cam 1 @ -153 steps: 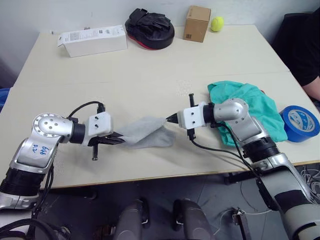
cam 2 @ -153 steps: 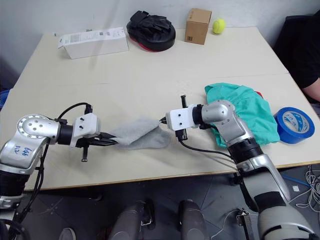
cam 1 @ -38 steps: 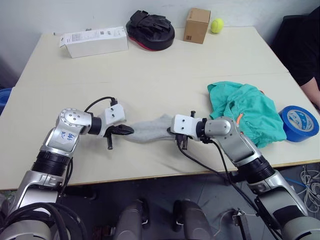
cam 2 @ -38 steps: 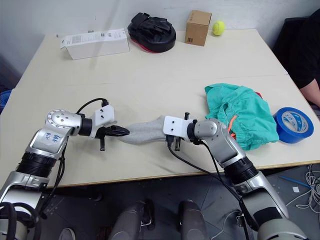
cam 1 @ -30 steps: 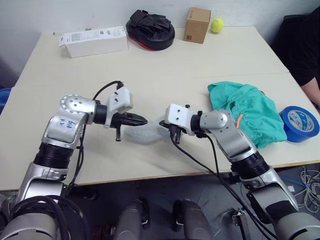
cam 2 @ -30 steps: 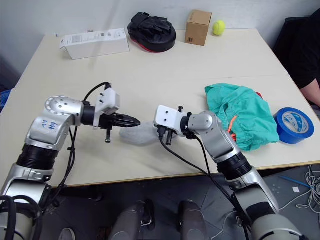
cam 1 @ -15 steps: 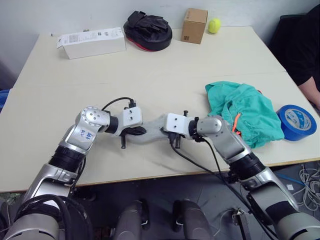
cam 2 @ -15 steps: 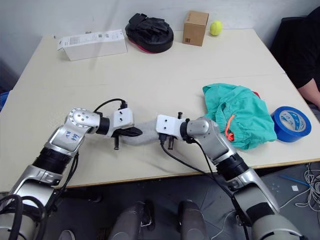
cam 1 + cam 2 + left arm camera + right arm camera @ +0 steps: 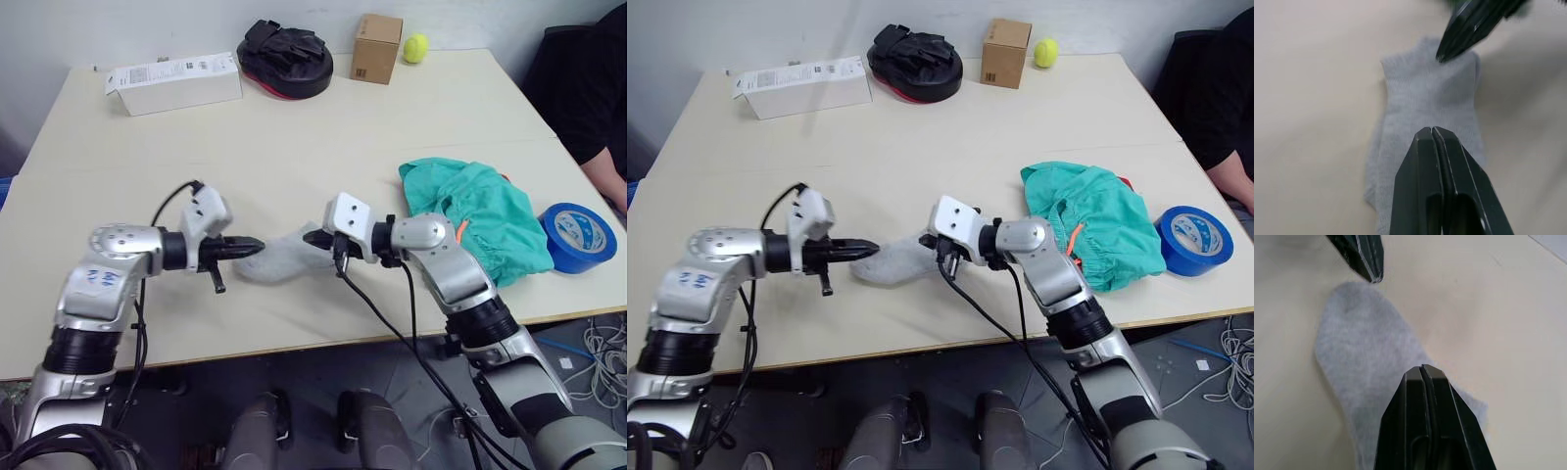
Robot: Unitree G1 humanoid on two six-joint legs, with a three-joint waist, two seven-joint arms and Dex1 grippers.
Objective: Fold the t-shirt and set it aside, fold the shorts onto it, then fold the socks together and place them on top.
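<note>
Both grippers have their fingers pressed together, tips empty. Left gripper point(image 9: 257, 244) points toward the robot's right, tips at the near-left end of the socks point(image 9: 282, 257); right gripper point(image 9: 310, 236) points the opposite way, tips at the socks' other end. In the wrist views each pair of black fingers sits closed above the grey knit w/ no cloth pinched between them; can't tell whether the tips touch the fabric or sit just over it. Left wrist view also shows the right gripper's tips at the far edge of the sock, and vice versa.

Socks lie flat on the table point(image 9: 294, 127), a small light grey bundle between the two grippers, near the front edge, roughly mid-table. Can't tell if it's one sock or two stacked.

Shorts point(image 9: 475, 213), teal-green, are bunched in a loose pile on the robot's right, beside the right forearm, w/ a bit of orange-red drawstring point(image 9: 458, 230) showing. A sliver of red point(image 9: 506, 179) peeks out at the far edge of the shorts; can't tell what it is.

Blue tape roll point(image 9: 584, 237) sits just right of the shorts. At the table's far side: white box point(image 9: 173, 81) on the left, black pad w/ red rim point(image 9: 285, 60) mid, cardboard box point(image 9: 376, 47) and yellow-green ball point(image 9: 415, 46) beside it. A person in dark clothing point(image 9: 583, 93) is at the right edge.
</note>
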